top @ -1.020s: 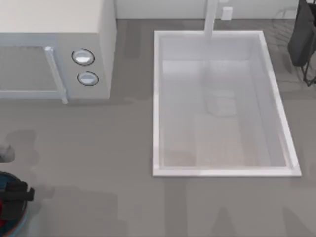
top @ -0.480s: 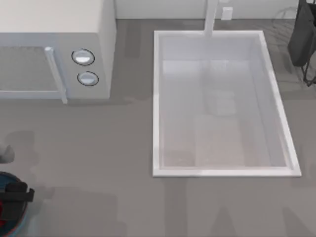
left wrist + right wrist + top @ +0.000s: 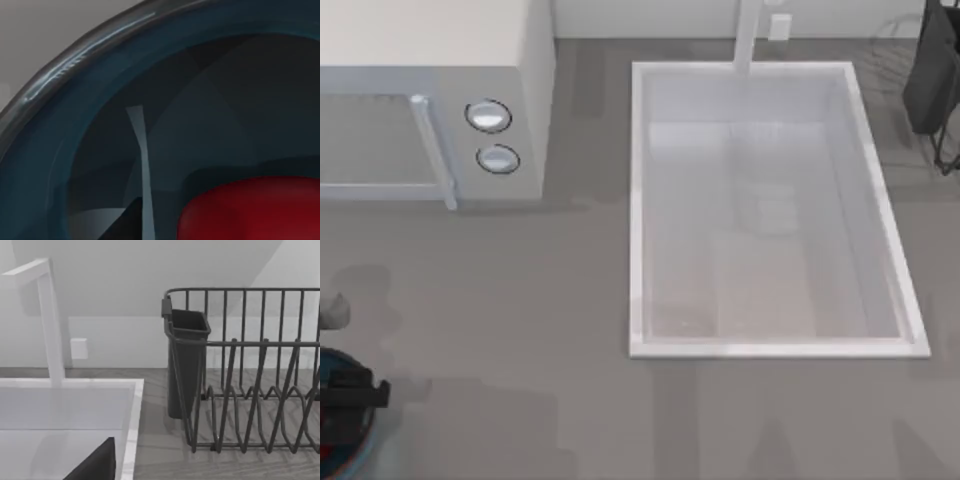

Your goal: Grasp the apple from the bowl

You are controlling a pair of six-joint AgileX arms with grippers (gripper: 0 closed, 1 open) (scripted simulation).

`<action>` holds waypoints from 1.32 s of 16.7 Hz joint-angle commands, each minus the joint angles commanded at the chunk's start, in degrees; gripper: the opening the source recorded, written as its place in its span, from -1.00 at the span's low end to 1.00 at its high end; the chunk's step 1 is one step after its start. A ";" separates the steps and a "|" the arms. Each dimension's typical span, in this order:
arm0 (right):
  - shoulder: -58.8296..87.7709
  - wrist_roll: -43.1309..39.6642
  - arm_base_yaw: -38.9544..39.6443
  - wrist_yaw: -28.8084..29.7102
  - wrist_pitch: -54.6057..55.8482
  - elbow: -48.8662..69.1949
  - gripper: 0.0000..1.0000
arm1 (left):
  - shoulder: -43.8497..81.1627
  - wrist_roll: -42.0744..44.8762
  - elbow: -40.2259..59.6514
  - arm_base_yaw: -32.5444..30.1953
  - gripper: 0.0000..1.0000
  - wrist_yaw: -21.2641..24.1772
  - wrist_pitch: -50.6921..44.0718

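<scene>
Hovering: left claw (image 3: 342, 395) over round glossy bowl (image 3: 75, 55), smooth red apple (image 3: 255, 210).

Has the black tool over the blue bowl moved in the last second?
Barely: the left tool sits about where it was over the bowl, judged against the microwave.

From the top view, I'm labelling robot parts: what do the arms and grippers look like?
Little of either shows. The left gripper, at the table's left edge over the bowl, is a matte black, blocky, angular body. A dark, flat, angular edge of the right gripper sits low in the right wrist view. No cables or markings are visible on either.
</scene>
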 joint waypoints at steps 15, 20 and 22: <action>0.00 0.00 0.00 0.00 0.00 0.00 1.00 | -5.42 0.56 6.00 0.09 -1.00 2.45 -7.85; 0.00 0.00 0.00 0.00 0.00 0.00 1.00 | -4.72 0.35 21.23 -0.15 -1.00 2.47 -23.42; 0.00 0.00 0.00 0.00 0.00 0.00 1.00 | -4.85 0.20 30.31 -0.29 -1.00 2.47 -33.22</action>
